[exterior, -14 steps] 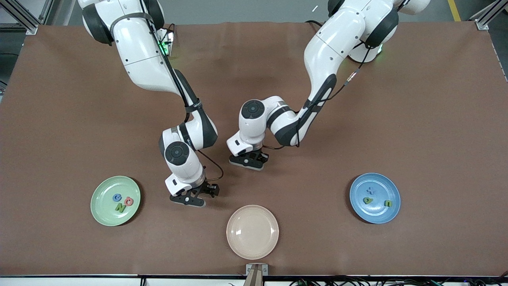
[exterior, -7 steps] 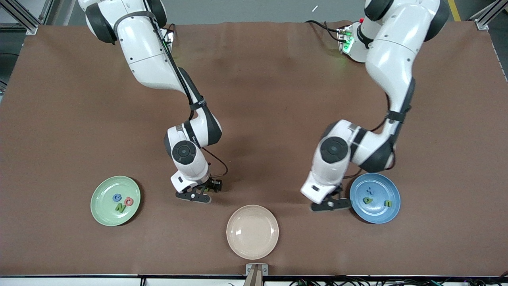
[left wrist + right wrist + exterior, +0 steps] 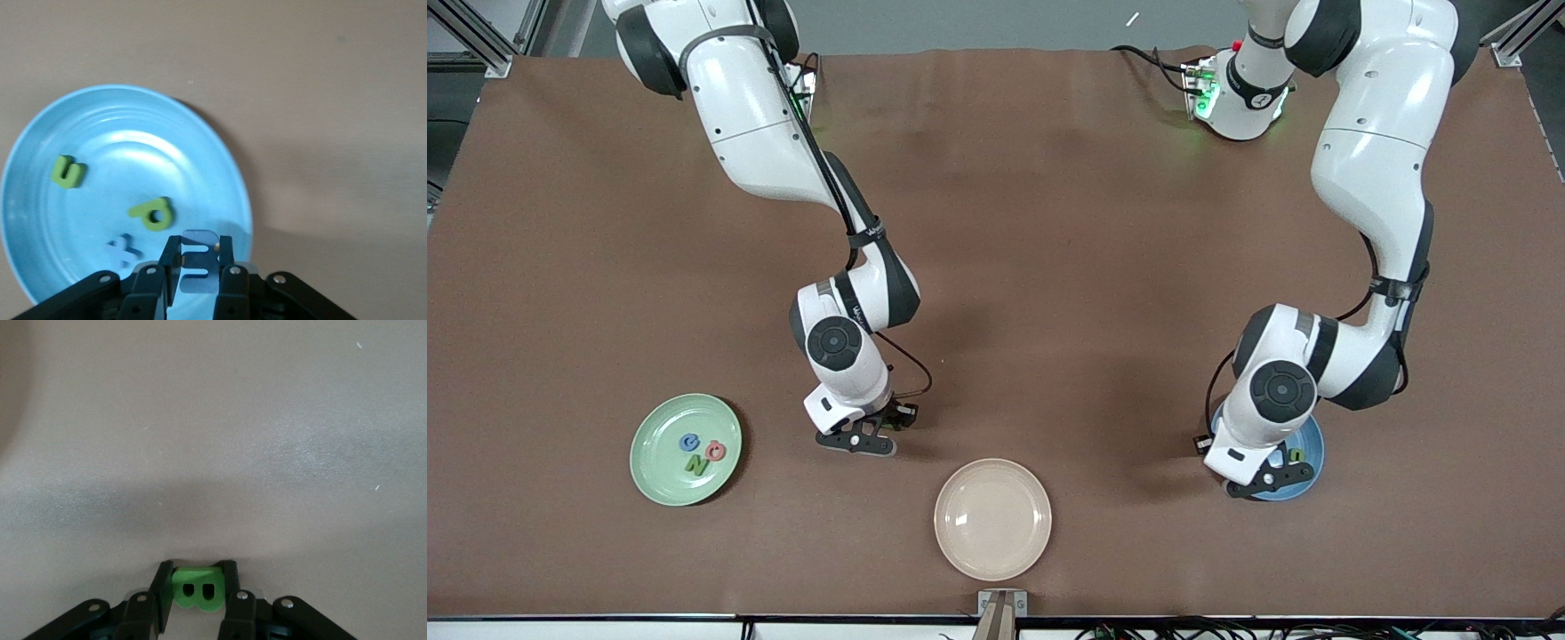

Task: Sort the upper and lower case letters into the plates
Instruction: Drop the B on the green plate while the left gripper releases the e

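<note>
My left gripper point(image 3: 199, 270) pinches a blue letter point(image 3: 197, 260) over the blue plate's point(image 3: 40, 133) edge, my right gripper point(image 3: 198, 590) pinches the green B point(image 3: 197, 591); released here, mine may bounce off the rim

Table point(image 3: 1049, 178): wide, covered edge to edge in a matte brown mat, faintly creased along its 12 o'clock edge. Cream-beige plate point(image 3: 992, 519): round, glossy, on the mat toward 6 o'clock, catching a soft overhead highlight. Floor point(image 3: 978, 22): grey, visible past the 12 o'clock edge, with a yellow line point(image 3: 1444, 22) at 1 o'clock. Aluminium frame posts point(image 3: 480, 40): at both upper corners. Cables point(image 3: 1183, 629): dark, bundled along the 6 o'clock edge. Lighting: even, diffuse, shadows soft.
</note>
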